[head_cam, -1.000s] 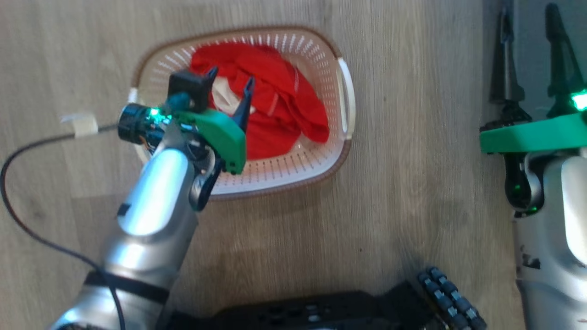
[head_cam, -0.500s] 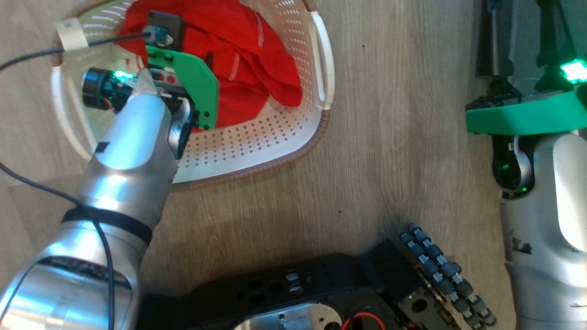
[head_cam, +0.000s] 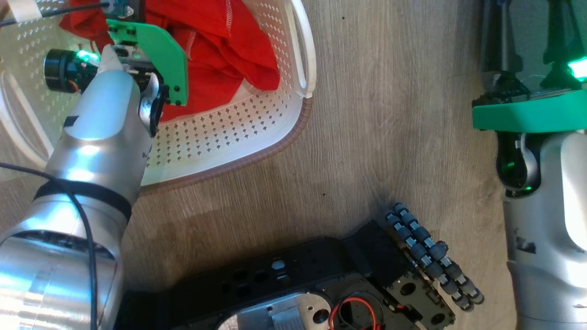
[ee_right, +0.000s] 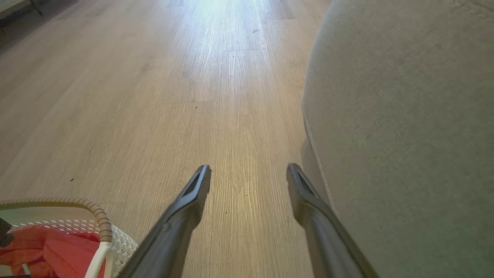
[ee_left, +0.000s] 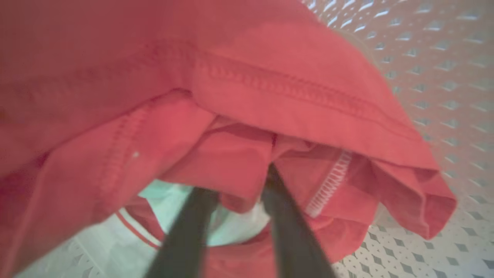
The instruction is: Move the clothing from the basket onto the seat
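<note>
Wood floor point(head_cam: 367, 137), white perforated basket point(head_cam: 257, 133) holds red clothing point(head_cam: 220, 50). Left gripper point(ee_left: 236, 181) buried in heap, fingers apart astride hem fold, not clamped. Right gripper point(ee_right: 249, 172) spread, idle beside grey seat point(ee_right: 405, 135). Fabric looks soft, light, limp; pinch bunched fold, likely drapes.

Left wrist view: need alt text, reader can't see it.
Two dark fingers of the left gripper rise from the bottom edge, set apart, tips buried under a fold of crumpled red clothing with white-stitched hems. The clothing lies in a white perforated basket, whose wall and floor show at the right.
</note>
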